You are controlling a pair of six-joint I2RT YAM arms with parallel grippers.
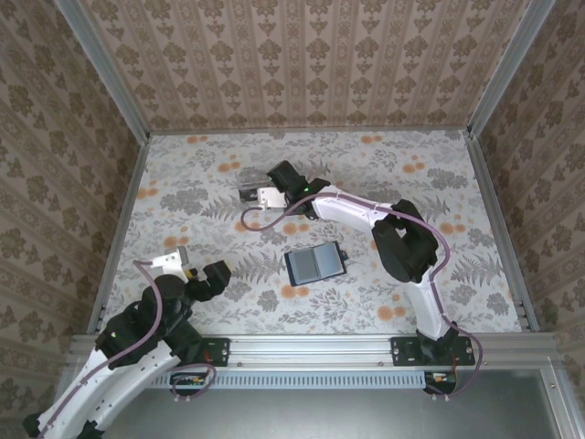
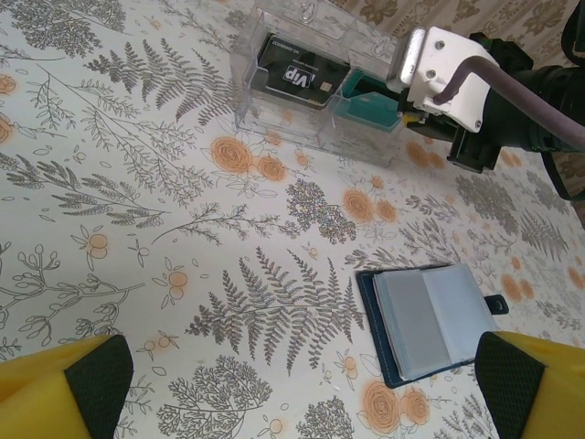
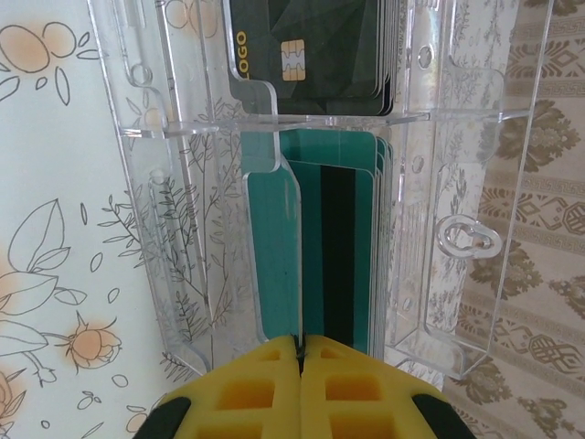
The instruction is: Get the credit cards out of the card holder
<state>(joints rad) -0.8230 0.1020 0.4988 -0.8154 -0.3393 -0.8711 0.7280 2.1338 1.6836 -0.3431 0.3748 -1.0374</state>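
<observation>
The card holder [image 1: 314,263] lies open and flat at the table's middle, its grey-blue inner face up [image 2: 430,320], with no gripper touching it. My right gripper [image 3: 300,346] is at the clear plastic box [image 1: 249,186], shut on the edge of a teal credit card [image 3: 274,256] that stands in the box's near compartment beside other teal cards. Black credit cards [image 3: 311,46] fill the compartment beyond. My left gripper [image 1: 194,267] hovers open and empty at the front left [image 2: 297,393], well short of the card holder.
The clear plastic box [image 2: 311,82] stands at the back centre with the right arm [image 1: 366,212] stretched across to it. Metal rails [image 1: 494,219] and patterned walls bound the floral table on three sides.
</observation>
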